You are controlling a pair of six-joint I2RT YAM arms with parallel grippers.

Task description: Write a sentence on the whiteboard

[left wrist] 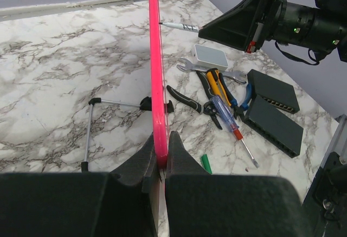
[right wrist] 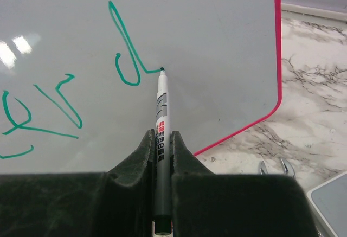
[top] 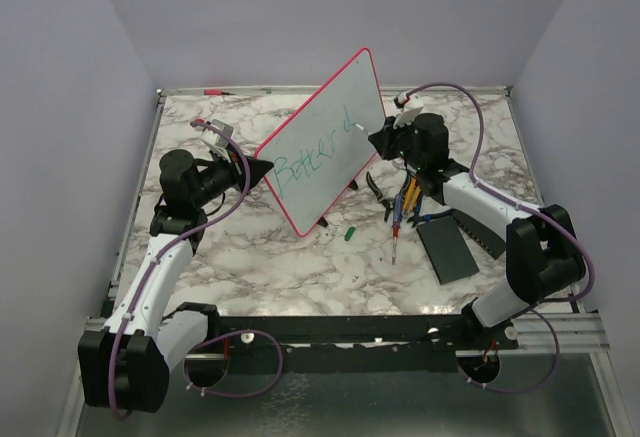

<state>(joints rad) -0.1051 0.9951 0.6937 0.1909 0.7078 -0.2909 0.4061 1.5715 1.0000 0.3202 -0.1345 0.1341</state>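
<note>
Glossy white whiteboard (top: 330,127), thin pink rim, rounded corners, stands tilted mid-way on the veined marble-pattern surface (top: 260,267). Left end effector (left wrist: 161,158) clamped on its edge. Right end effector (right wrist: 161,139) clamped on slim marker (right wrist: 162,101), tip touching green lettering (right wrist: 126,37).

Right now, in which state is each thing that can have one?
whiteboard: upright, partly written in green, rim clamped.
marker: uncapped, tip at the whiteboard.
cap: off, lying on the table.
left tool: shut on the whiteboard rim.
right tool: shut on the marker.
</note>
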